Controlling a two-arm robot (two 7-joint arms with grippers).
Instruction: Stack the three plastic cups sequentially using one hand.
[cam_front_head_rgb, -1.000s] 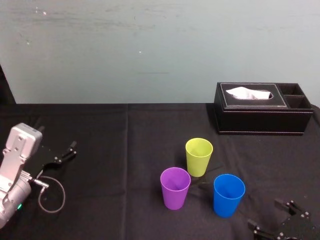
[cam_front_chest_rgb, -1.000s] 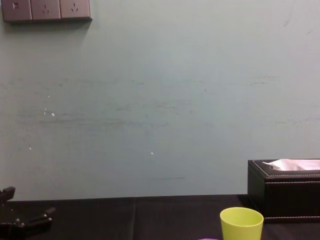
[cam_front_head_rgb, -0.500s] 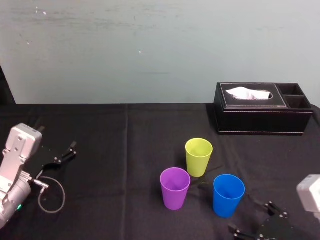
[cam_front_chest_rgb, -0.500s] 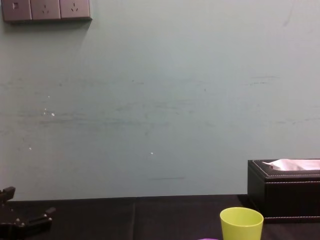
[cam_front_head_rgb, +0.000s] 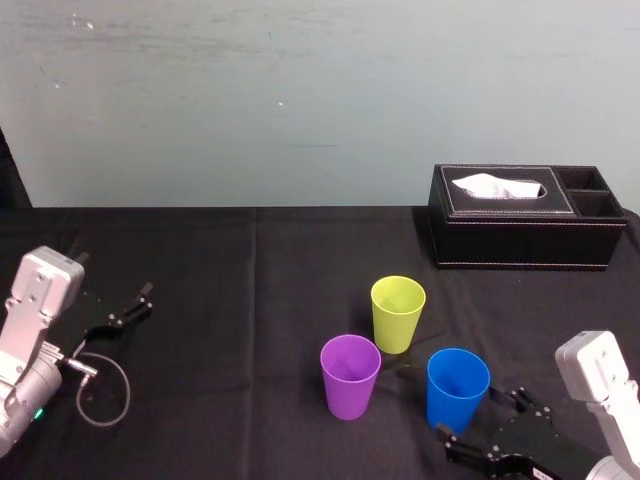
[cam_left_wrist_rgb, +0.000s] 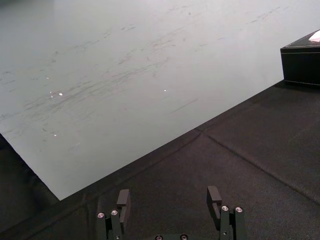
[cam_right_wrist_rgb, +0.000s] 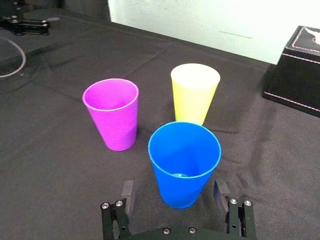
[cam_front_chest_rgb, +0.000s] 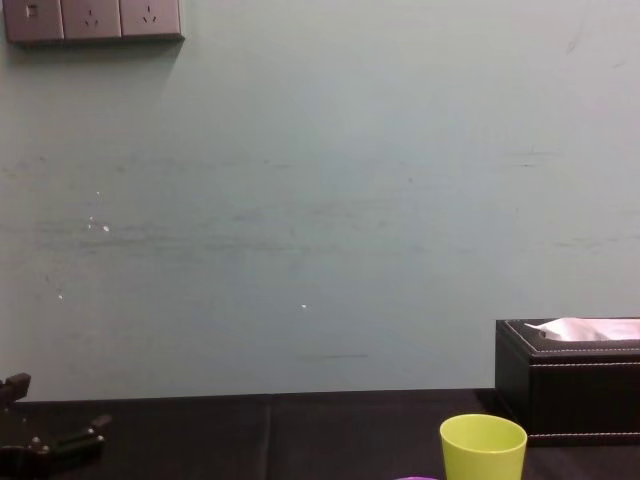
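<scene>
Jaws of the right gripper stand wide open in the head view, low over the black bench, just beside the blue cup on its near right side. This cup stands upright near the purple cup, and the yellow-green cup stands behind and between them. All three are apart and none is stacked. A black tissue box sits at the far right. The left gripper hangs above the bench at the far left, well apart from the cups.

From the left wrist view, the left jaws are open over bare cloth, holding nothing.

From the right wrist view, the right jaws are spread on both sides of the blue cup's base, and I cannot tell if they touch it.

From the chest view, the yellow-green cup stands at the lower edge, in front of the tissue box.
</scene>
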